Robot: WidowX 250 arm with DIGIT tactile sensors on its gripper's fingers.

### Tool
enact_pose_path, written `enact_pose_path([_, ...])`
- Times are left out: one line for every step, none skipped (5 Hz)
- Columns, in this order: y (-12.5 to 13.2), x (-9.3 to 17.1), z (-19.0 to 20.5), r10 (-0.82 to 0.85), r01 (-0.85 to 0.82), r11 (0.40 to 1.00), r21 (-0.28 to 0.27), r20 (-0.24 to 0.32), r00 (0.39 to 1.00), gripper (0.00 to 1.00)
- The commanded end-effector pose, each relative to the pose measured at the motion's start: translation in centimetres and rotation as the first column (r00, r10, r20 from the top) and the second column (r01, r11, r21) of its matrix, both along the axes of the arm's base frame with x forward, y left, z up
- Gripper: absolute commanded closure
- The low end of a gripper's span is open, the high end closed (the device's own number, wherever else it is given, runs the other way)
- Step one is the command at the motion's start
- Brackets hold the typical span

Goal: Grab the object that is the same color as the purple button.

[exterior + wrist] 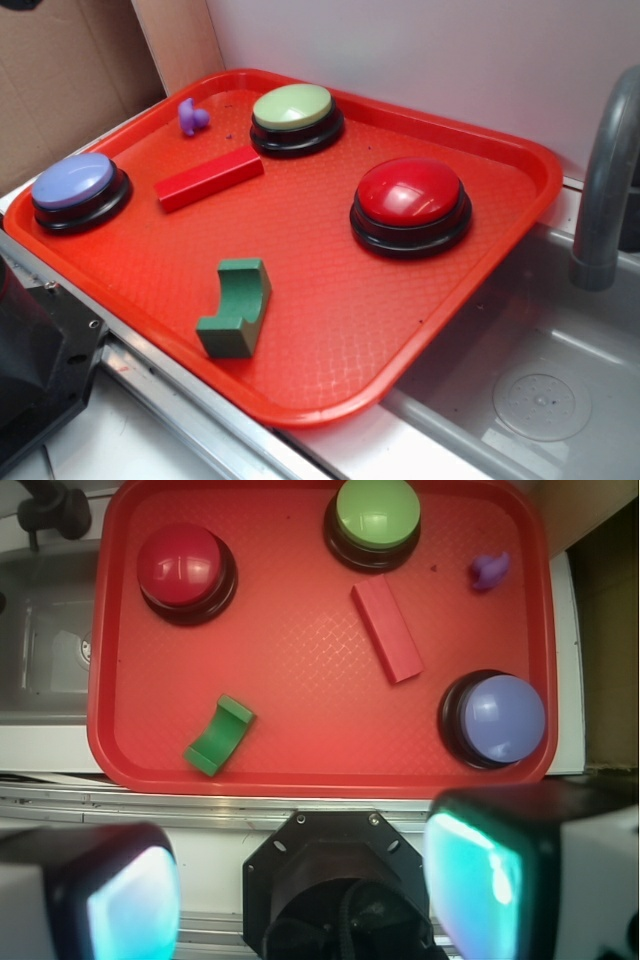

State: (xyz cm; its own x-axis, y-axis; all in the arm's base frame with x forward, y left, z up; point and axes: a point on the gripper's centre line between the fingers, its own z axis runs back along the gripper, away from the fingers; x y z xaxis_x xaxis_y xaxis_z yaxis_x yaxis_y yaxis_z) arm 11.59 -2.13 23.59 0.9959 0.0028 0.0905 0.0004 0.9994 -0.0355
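A red tray [520, 160] sat beside a grey sink [560, 330] with a grey faucet [605, 180] and a round drain [541, 406]. On the tray stood a light-green-domed button [296, 116] near the far rim and a red-domed button [411, 203] toward the sink side, well apart. A red rectangular block [209, 179] lay flat near the green button; a green arch block [236, 308] lay on its side near the front rim, and brown cardboard [60, 70] stood behind.
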Motion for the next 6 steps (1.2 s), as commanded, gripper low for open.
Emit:
enact_pose_path([0.0, 0.0, 0.0, 0.000, 0.000, 1.000, 0.000, 0.000, 1.000, 0.00])
enact_pose_path([2.2, 1.9, -0.6, 0.114, -0.114, 0.993, -0.002, 0.021, 0.993, 0.00])
enact_pose_path([4.4, 4.4, -1.6, 0.232, -0.231, 0.973, -0.019, 0.039, 0.972, 0.00])
enact_pose_path([6.7, 7.0, -3.0, 0.372, -0.372, 0.928, -0.026, 0.110, 0.922, 0.00])
enact_pose_path([10.0, 9.1, -4.9, 0.544, -0.551, 0.834, -0.024, 0.200, 0.815, 0.00])
enact_pose_path([12.9, 10.6, -6.3, 0.675, -0.684, 0.727, -0.065, 0.254, 0.693, 0.00])
